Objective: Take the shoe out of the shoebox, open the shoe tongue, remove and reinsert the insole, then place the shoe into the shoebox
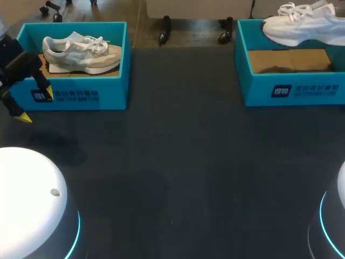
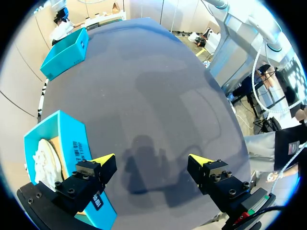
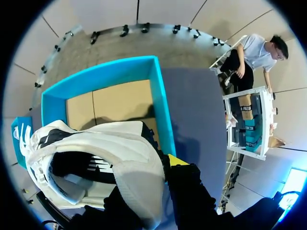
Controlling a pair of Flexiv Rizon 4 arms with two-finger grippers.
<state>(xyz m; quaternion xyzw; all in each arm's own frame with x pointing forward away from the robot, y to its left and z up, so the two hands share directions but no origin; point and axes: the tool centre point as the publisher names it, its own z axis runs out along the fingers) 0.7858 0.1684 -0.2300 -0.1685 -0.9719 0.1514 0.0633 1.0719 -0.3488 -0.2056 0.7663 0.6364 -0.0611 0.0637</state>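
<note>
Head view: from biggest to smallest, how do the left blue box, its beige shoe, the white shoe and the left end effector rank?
1. left shoebox
2. beige shoe and white shoe look alike; the white one is cut off at the edge, so I won't rank them against each other.
3. left end effector, smallest.

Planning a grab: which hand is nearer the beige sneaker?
Left. The left hand is open outside the shoebox holding the beige sneaker; the right hand is across the table, gripping the white sneaker.

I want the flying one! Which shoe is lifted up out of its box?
The white shoe, held up above the right shoebox; the beige shoe lies inside the left shoebox.
</note>
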